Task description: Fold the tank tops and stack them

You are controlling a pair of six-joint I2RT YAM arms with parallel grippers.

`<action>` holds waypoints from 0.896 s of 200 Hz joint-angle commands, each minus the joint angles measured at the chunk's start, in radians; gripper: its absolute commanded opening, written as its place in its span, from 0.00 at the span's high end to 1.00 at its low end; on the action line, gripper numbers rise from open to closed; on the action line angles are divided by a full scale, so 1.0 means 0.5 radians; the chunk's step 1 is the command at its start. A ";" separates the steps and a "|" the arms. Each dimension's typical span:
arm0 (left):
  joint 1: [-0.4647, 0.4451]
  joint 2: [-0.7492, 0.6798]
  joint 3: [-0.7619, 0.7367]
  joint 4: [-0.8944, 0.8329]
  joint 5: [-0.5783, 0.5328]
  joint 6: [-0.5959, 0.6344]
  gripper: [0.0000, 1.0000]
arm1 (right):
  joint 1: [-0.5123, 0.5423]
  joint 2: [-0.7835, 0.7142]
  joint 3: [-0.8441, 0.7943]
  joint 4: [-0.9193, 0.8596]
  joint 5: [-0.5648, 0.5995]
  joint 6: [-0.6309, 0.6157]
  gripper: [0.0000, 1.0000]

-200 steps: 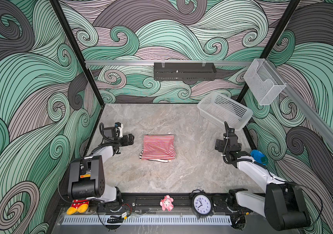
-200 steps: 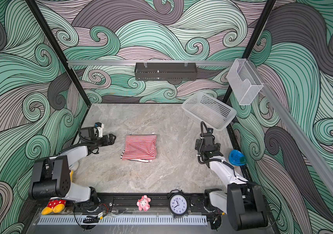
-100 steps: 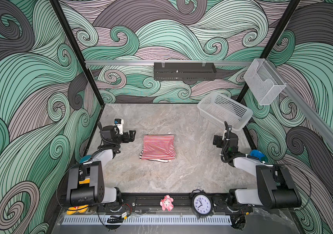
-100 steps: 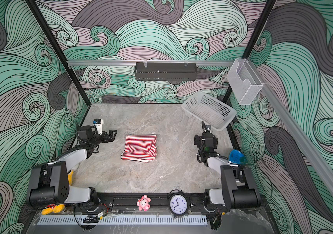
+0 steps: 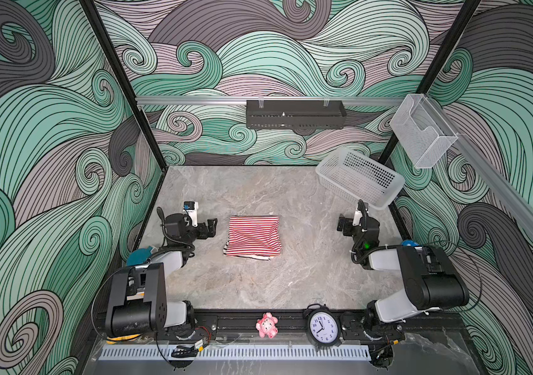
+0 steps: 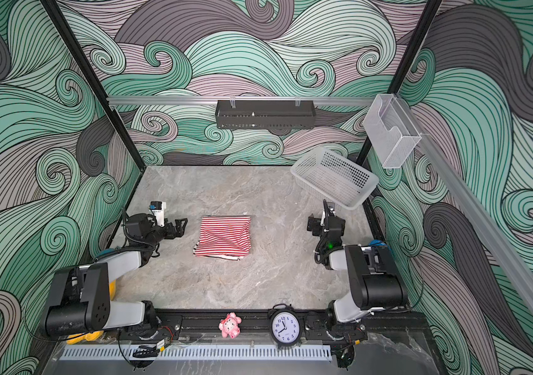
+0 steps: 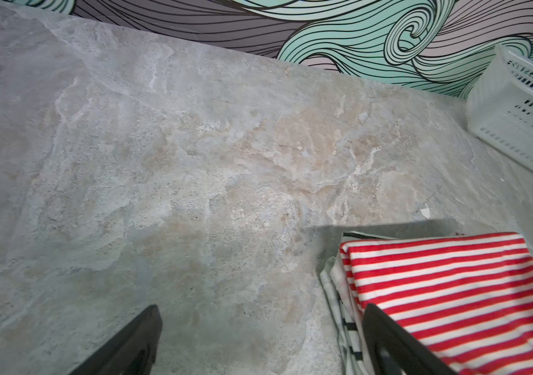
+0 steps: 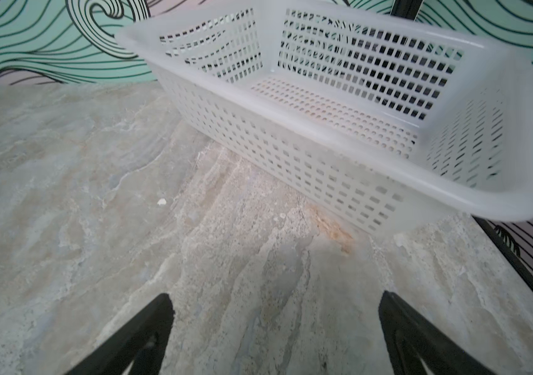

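Note:
The tank tops lie folded in one stack mid-table. The red-and-white one (image 5: pixel 253 234) (image 6: pixel 224 236) (image 7: pixel 453 285) is on top. Only a thin edge of the black-and-white one (image 7: pixel 345 324) shows beneath it. My left gripper (image 5: pixel 212 226) (image 6: pixel 182 226) (image 7: pixel 261 311) hangs open just left of the stack, touching nothing; in the left wrist view one finger overlaps the stack's corner. Well right of the stack, my right gripper (image 5: pixel 342 224) (image 6: pixel 312 224) (image 8: pixel 274 298) is open and empty over bare table, facing the basket.
A white mesh basket (image 5: pixel 359 178) (image 6: pixel 333 177) (image 7: pixel 518 113) (image 8: pixel 323 130) leans in the back right corner. A clock (image 5: pixel 322 328) and a pink toy (image 5: pixel 266 325) stand on the front rail. On the back wall hangs a black shelf (image 5: pixel 294 113), and on the right wall a clear holder (image 5: pixel 420 136).
Both arms have shifted a little. The grippers stayed open beside the stack, the right one drifting slightly left. The stack has not moved.

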 commanded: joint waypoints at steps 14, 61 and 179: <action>-0.015 0.091 0.000 0.357 -0.288 0.088 0.01 | 0.005 -0.009 0.016 0.028 -0.001 -0.037 0.01; -0.034 0.391 -0.005 0.593 -0.232 0.155 0.01 | 0.002 -0.014 0.022 0.005 -0.012 -0.034 0.01; -0.036 0.370 0.077 0.410 -0.333 0.090 0.01 | -0.003 0.005 0.059 -0.041 -0.028 -0.028 0.01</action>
